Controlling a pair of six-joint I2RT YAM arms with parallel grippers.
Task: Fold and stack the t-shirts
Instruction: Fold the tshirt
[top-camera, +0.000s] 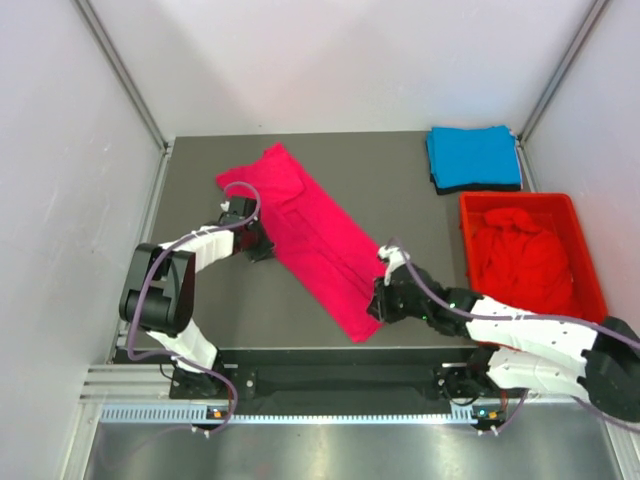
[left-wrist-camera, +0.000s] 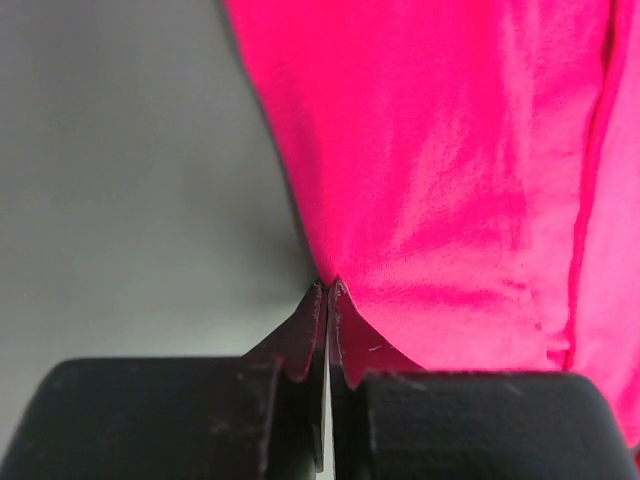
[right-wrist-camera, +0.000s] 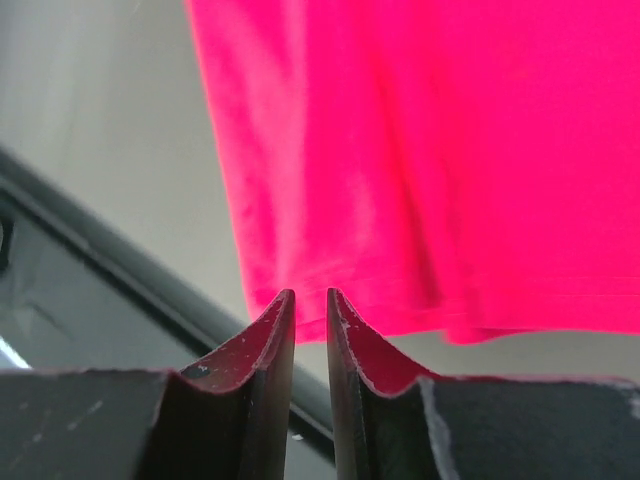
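A bright pink t-shirt, folded into a long strip, lies diagonally across the dark table. My left gripper sits at the strip's left long edge. In the left wrist view its jaws meet, pinching the edge of the pink t-shirt to a point. My right gripper is at the strip's near end. In the right wrist view its jaws stand a narrow gap apart just over the hem of the pink t-shirt, with no cloth seen between them. A folded blue t-shirt lies at the back right.
A red plastic crate stands at the right edge of the table with crumpled red t-shirts inside. The table's near edge and a black rail run just below the pink strip's end. White walls enclose the table on three sides.
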